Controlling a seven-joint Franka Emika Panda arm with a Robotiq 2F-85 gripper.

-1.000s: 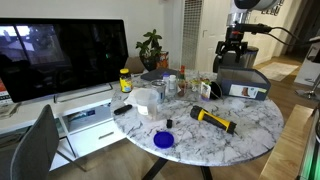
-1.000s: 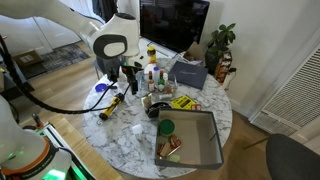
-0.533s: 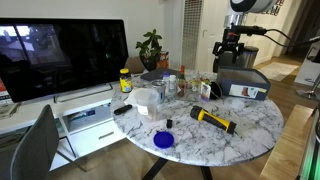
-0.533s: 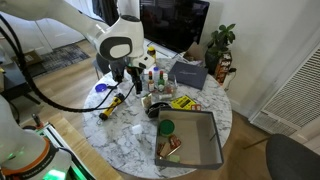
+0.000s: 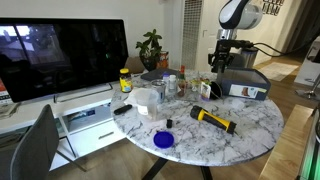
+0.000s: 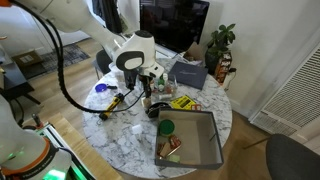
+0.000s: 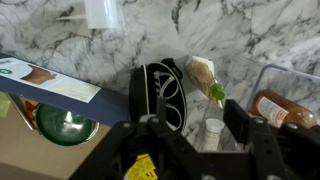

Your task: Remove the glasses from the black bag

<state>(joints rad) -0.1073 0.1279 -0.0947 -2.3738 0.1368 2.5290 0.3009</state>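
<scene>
The step in hand looks like the approach, with nothing grasped yet; the gripper [image 5: 217, 66] hangs above the clutter just left of the dark box [image 5: 243, 80], which sits at the far right of the marble table [image 5: 250, 135] with its white-and-blue panel [image 5: 245, 92] facing the near side; in the wrist view the gripper [image 7: 195, 128] has its fingers partly open and nothing between them; directly under that gap lies a small black object [image 7: 160, 92] crossed by thin pale loops, which may be the frames of the glasses, though I cannot tell for sure; the glasses are not plainly visible in either exterior view; the yellow-and-black torch [image 5: 212, 119] lies well apart, nearer on the table, with a blue lid [image 5: 163, 140] to its left; the next move, as I judge it, calls for a straight descent with the jaws open and centred over the thin frame, then a gentle close and a lift clear of the bottles crowded beside; nothing written can be read: the print on the panel, the red label on a bottle [image 7: 275, 108] at the right of the wrist view and the label of the yellow-lidded jar [image 5: 125, 79] are too small or blurred; no brand shows
</scene>
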